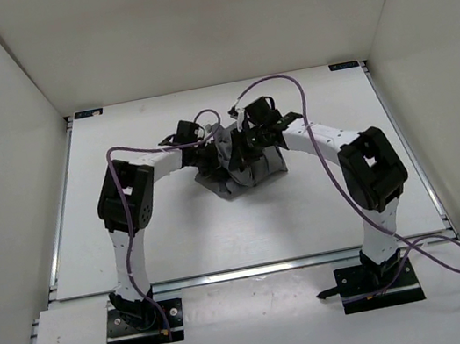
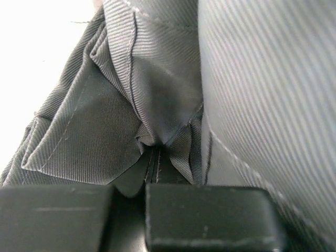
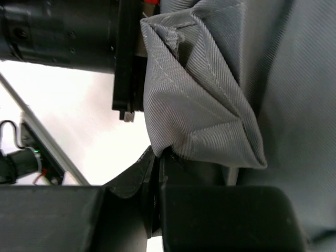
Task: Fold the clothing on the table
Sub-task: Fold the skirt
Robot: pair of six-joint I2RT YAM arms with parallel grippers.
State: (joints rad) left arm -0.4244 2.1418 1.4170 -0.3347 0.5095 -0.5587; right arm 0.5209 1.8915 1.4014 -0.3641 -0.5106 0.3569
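Observation:
The grey clothing (image 1: 244, 167) is bunched into a small heap at the middle of the white table (image 1: 170, 236), its top pulled up between the two arms. My left gripper (image 1: 215, 145) meets it from the left and my right gripper (image 1: 244, 140) from the right, close together. In the left wrist view the left gripper (image 2: 152, 160) is shut on a pinched fold of the clothing (image 2: 157, 79), which fills the frame. In the right wrist view the right gripper (image 3: 160, 160) is shut on a folded corner of the clothing (image 3: 199, 105).
White walls stand around the table on three sides. Metal rails (image 1: 59, 222) run along its edges. Purple cables (image 1: 321, 156) loop over both arms. The left arm's black wrist (image 3: 68, 31) sits right beside the held corner in the right wrist view.

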